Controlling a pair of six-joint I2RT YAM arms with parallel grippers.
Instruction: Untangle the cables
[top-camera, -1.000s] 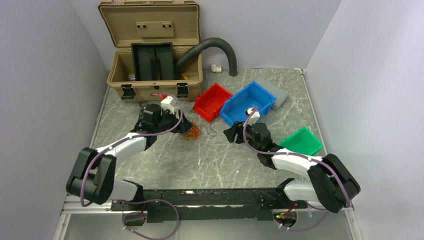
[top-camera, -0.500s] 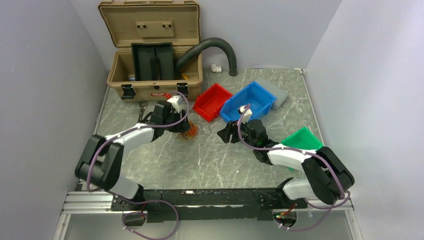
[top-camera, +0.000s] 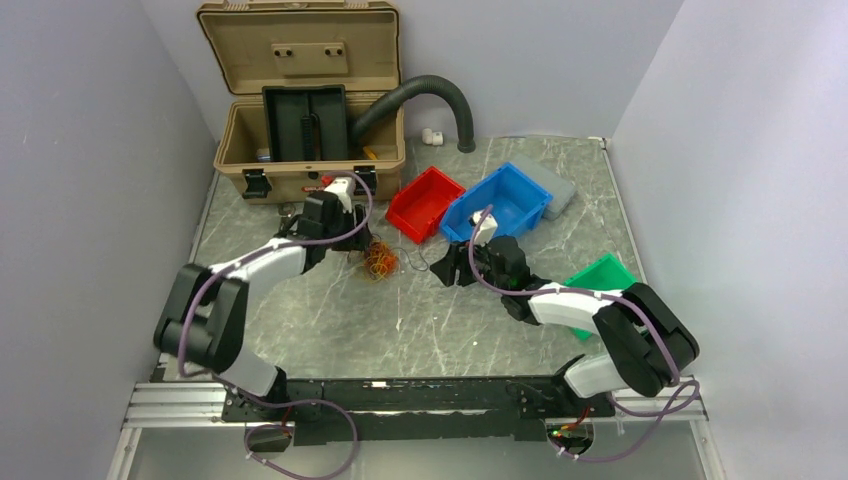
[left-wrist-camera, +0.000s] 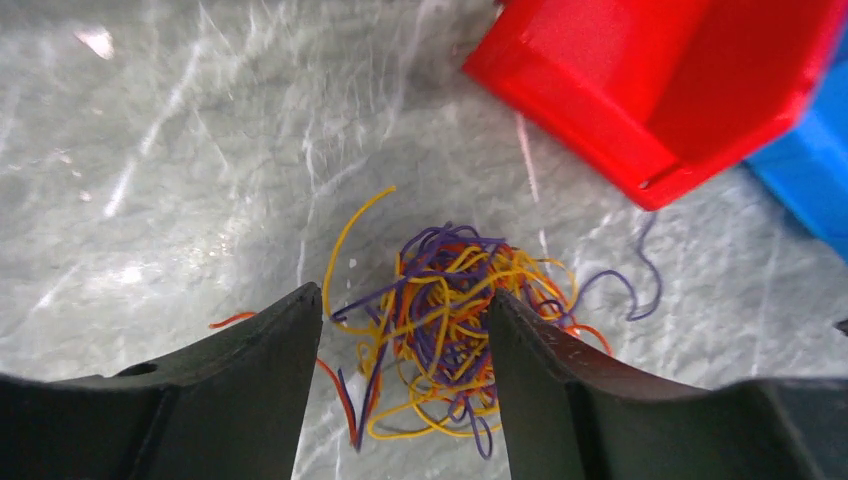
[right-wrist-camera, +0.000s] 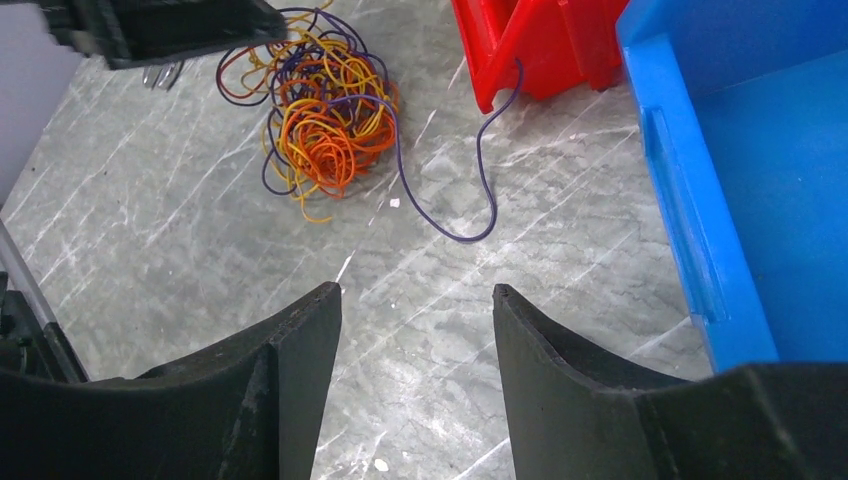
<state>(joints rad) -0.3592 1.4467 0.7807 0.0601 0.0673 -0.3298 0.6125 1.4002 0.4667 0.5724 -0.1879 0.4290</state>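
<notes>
**Left gripper** (left-wrist-camera: 398, 335): jaws spread wide, nothing held. In the left wrist view the cables (left-wrist-camera: 450, 305) lie framed between the two fingers, toward 12 o'clock. They form a loose knot of thin orange, yellow and purple wires resting on the worktop (left-wrist-camera: 150, 150). Whether the fingertips touch the wires cannot be determined. The red bin (left-wrist-camera: 640, 90) stands at 2 o'clock, near the knot but apart from it.

**Right gripper** (right-wrist-camera: 415, 300): jaws also spread, empty, above bare worktop. In the right wrist view the knot is at 11 o'clock, well ahead of the fingertips. One long purple strand (right-wrist-camera: 480, 170) leaves the knot, loops toward the gripper, then runs up to the red bin at 12 o'clock. The blue bin (right-wrist-camera: 760, 150) is at 2 o'clock.

**Assessment:** No wire is separated yet. The probable step is to pin or pinch the knot with the left gripper while the right takes a free strand.

**Hazards:**
- Closing the left gripper across the whole knot would compress it and tighten the loops.
- The wires are very thin, so a pinch set too high may close on nothing.
- Pulling the purple strand without a firm hold on the knot would drag the whole bundle.
- The strand's far end lies against the red bin and may snag there.
</notes>
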